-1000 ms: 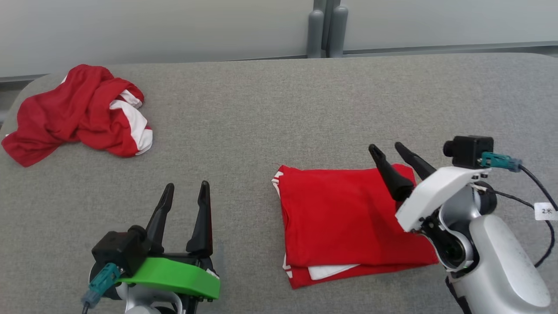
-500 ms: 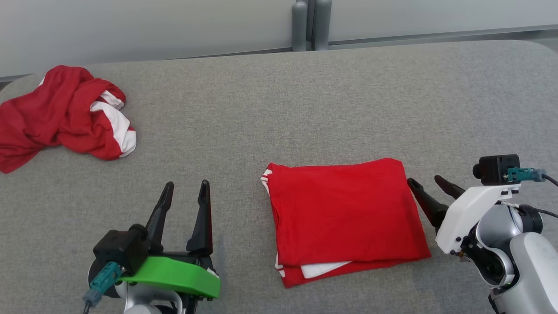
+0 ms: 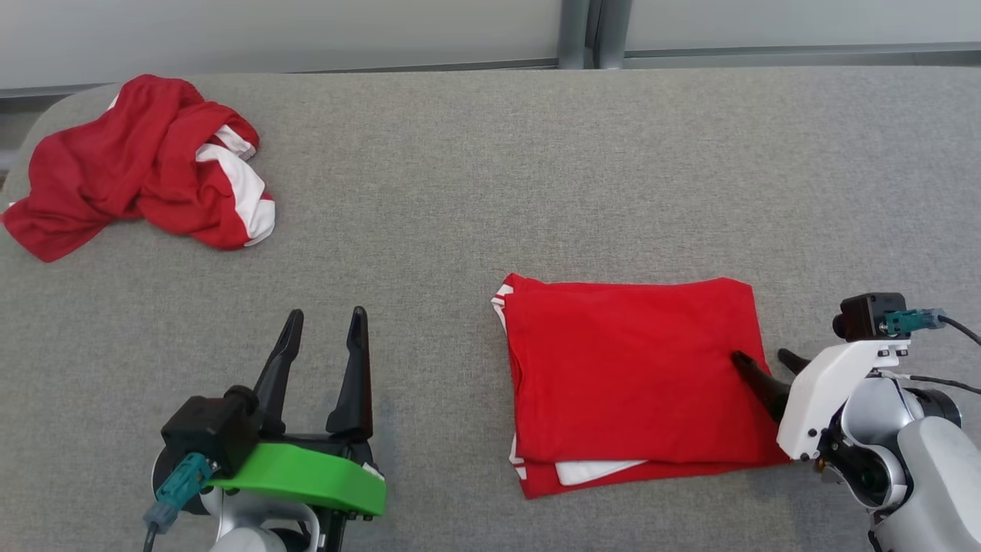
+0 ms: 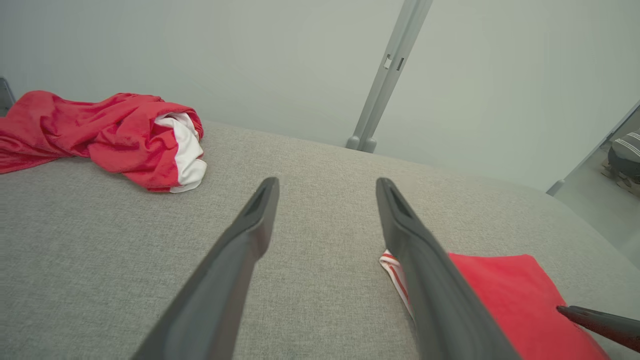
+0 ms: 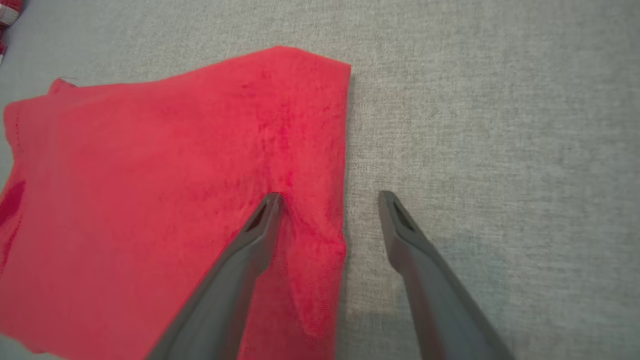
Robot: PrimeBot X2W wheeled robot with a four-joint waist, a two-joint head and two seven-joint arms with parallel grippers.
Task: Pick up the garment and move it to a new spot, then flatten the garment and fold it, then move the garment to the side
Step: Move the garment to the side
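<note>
The folded red garment [image 3: 636, 383] lies flat on the grey table [image 3: 490, 192], right of centre, with white trim showing at its left and front edges. My right gripper [image 3: 761, 356] is open and low at the garment's right edge. In the right wrist view the right gripper [image 5: 330, 196] straddles that edge of the garment [image 5: 150, 200]: one finger rests on the red cloth, the other stands over bare table. My left gripper [image 3: 326, 316] is open and empty at the lower left, well apart from the garment. The left wrist view shows the left gripper [image 4: 327, 182] above bare table, beside the garment [image 4: 505, 295].
A crumpled red and white garment [image 3: 146, 165] lies at the table's far left corner, and the left wrist view has this crumpled garment [image 4: 125, 135] at its left. A grey post [image 3: 586, 34] stands behind the table's back edge. Bare table lies between the two garments.
The head camera has shifted. My right gripper drew back off the folded garment's far right corner to its right side, then came in over its right edge. The left gripper has stayed put.
</note>
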